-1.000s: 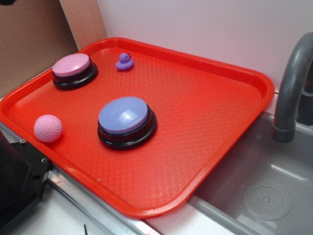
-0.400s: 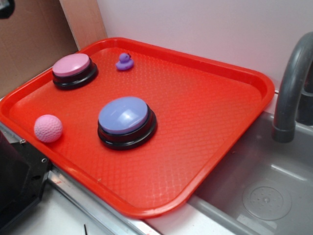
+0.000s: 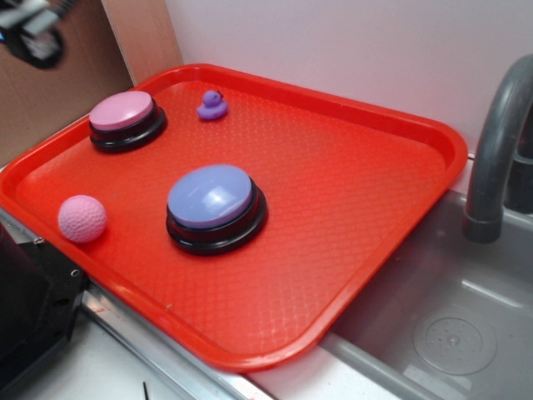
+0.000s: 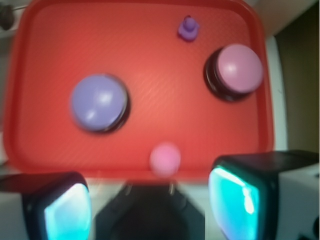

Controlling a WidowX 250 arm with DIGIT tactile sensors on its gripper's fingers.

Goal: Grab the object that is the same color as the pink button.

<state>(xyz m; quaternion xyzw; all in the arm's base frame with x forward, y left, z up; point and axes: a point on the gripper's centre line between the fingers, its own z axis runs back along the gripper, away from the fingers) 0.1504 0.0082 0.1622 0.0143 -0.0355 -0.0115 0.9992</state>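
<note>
The object, a small pink dimpled ball (image 3: 82, 218), lies near the red tray's (image 3: 358, 192) front left edge. In the wrist view the ball (image 4: 165, 159) shows blurred, just beyond the gap between my fingers. The pink button (image 3: 123, 112) stands at the tray's back left, and the wrist view has it (image 4: 239, 69) at upper right. My gripper (image 3: 33, 29) hangs high at the top left, well above and behind the ball. It is open (image 4: 152, 205), and its teal pads (image 4: 235, 200) stand wide apart with nothing between them.
A larger lavender-blue button (image 3: 212, 196) sits mid-tray, right of the ball. A tiny purple duck (image 3: 212, 106) stands near the back rim. A grey faucet (image 3: 495, 150) and sink (image 3: 450, 333) are at right. A black block (image 3: 29, 308) sits below the tray's front left.
My gripper has come further into the exterior view at the top left corner. The ball, buttons and duck have not moved.
</note>
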